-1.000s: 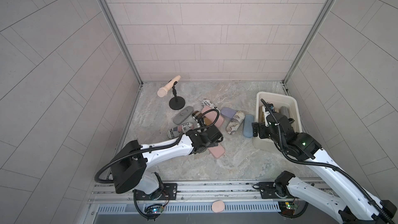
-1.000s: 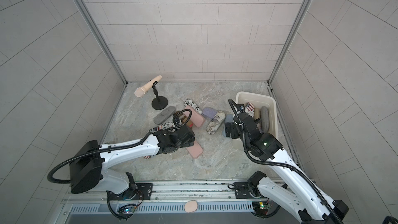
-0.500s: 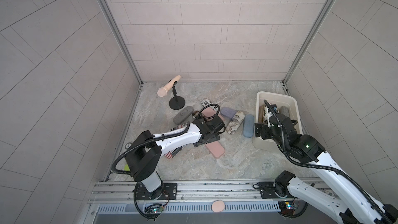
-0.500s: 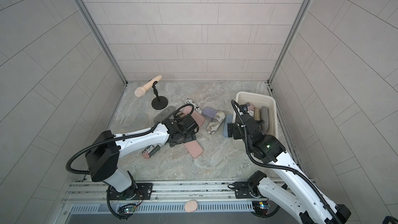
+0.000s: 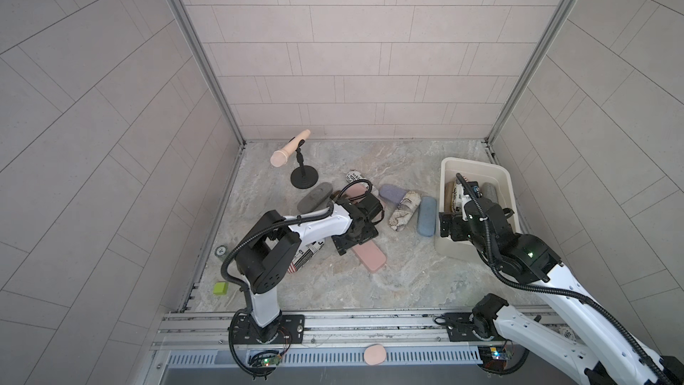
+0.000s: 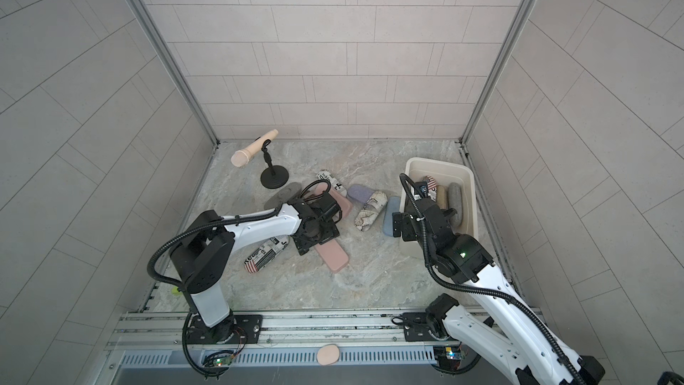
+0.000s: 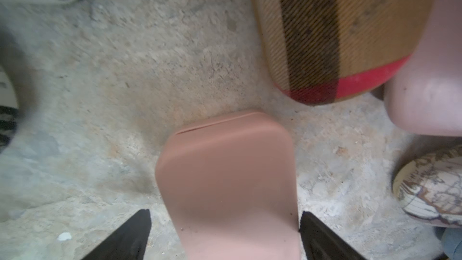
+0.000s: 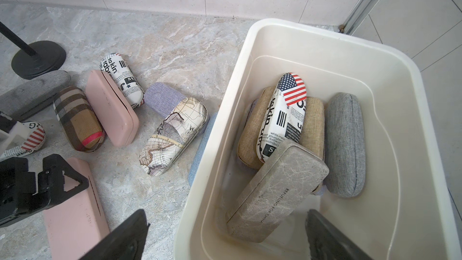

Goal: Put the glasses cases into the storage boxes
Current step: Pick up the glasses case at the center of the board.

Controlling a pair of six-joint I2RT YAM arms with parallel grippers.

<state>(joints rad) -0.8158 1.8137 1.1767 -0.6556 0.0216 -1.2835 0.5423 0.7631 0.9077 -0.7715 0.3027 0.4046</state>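
Observation:
My left gripper (image 7: 225,212) stands open astride a flat pink glasses case (image 7: 230,183) lying on the floor (image 5: 370,258); one finger touches its edge and the other stands a gap away. My right gripper (image 8: 225,212) hangs open and empty over the near corner of the cream storage box (image 8: 300,25). Inside the box lie a flag newsprint case (image 8: 285,113), a tan case (image 8: 252,131), a grey fabric case (image 8: 345,143) and a grey marbled flat case (image 8: 277,191). Plaid (image 8: 77,118), pink (image 8: 112,108), newsprint (image 8: 122,81), lavender (image 8: 160,96), map-print (image 8: 172,133) and light blue (image 5: 426,215) cases lie between the arms.
A pink microphone (image 5: 290,148) on a black stand (image 5: 304,179) is at the back left, a grey case (image 5: 314,196) beside it. A flag newsprint case (image 5: 307,253) lies under the left arm. A green block (image 5: 220,288) sits by the left wall, a pink oval pad (image 5: 374,354) on the front rail.
The left arm's elbow has swung in from the left, and its gripper has settled over the flat pink case with the jaws starting to narrow. The right gripper drifted slightly toward the front.

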